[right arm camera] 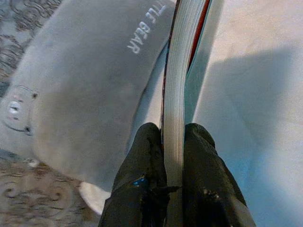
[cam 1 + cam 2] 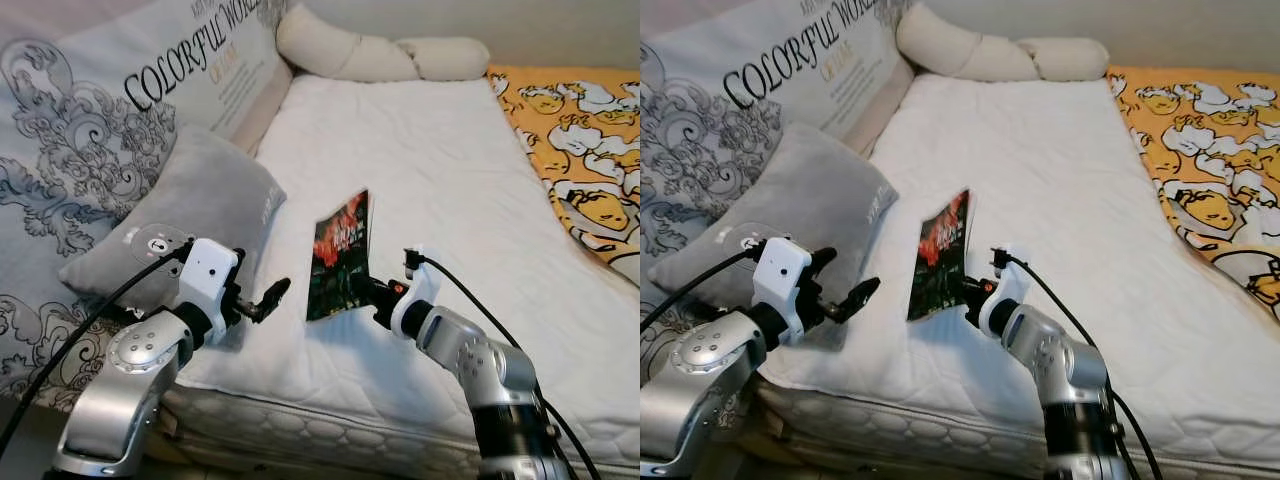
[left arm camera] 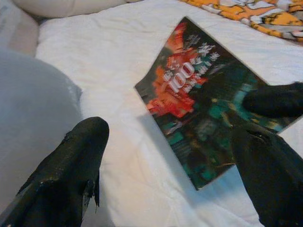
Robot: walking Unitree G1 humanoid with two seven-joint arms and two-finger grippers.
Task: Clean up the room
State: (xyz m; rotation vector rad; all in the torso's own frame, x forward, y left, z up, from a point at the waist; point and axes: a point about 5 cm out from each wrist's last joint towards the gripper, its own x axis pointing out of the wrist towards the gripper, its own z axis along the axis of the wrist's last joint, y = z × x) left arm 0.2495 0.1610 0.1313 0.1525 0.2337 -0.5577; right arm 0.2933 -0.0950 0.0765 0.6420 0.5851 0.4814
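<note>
A book (image 2: 340, 255) with a dark red and green cover stands lifted on edge above the white mattress (image 2: 420, 160). My right gripper (image 2: 372, 290) is shut on its lower corner, and the page block (image 1: 177, 94) sits clamped between the two black fingers (image 1: 142, 175). To the left of the book, my left gripper (image 2: 272, 296) is open and apart from it, near the grey pillow (image 2: 190, 215). The book's cover (image 3: 199, 109) lies ahead of the left fingers (image 3: 71, 170).
A large printed cushion (image 2: 120, 110) leans at the left behind the grey pillow. A cream bolster (image 2: 370, 52) lies along the head of the bed. An orange patterned blanket (image 2: 580, 140) covers the right side. The mattress front edge (image 2: 330, 425) is just below my arms.
</note>
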